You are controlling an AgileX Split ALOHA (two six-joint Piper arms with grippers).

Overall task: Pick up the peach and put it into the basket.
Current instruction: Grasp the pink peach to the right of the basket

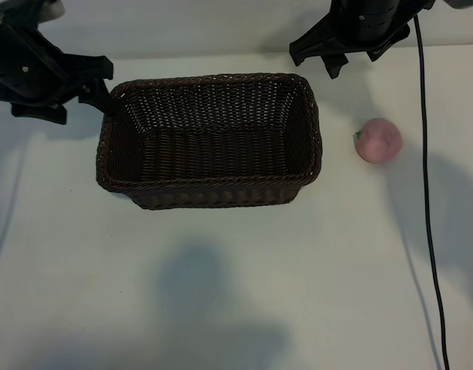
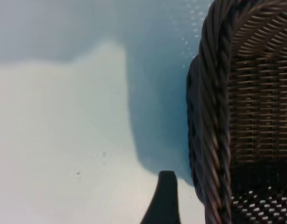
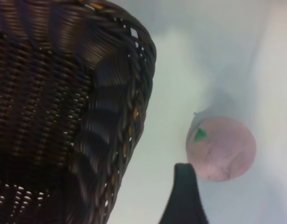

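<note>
The dark-brown woven basket [image 1: 209, 79] stands in the middle of the white table with nothing inside it. The pale-pink peach [image 1: 378, 140] lies on the table to the basket's right, apart from it, its green leaf spot facing the basket. My right gripper [image 1: 317, 62] hangs open behind the basket's far right corner, behind the peach, and holds nothing. In the right wrist view one dark finger [image 3: 185, 196] shows just short of the peach [image 3: 223, 149], next to the basket rim [image 3: 139, 84]. My left gripper [image 1: 107, 86] is open and empty at the basket's far left corner; one finger [image 2: 164, 196] shows beside the rim [image 2: 211, 116].
A black cable [image 1: 429, 193] runs down the table's right side, passing just right of the peach. Bare white tabletop [image 1: 221, 293] stretches in front of the basket, crossed by soft shadows.
</note>
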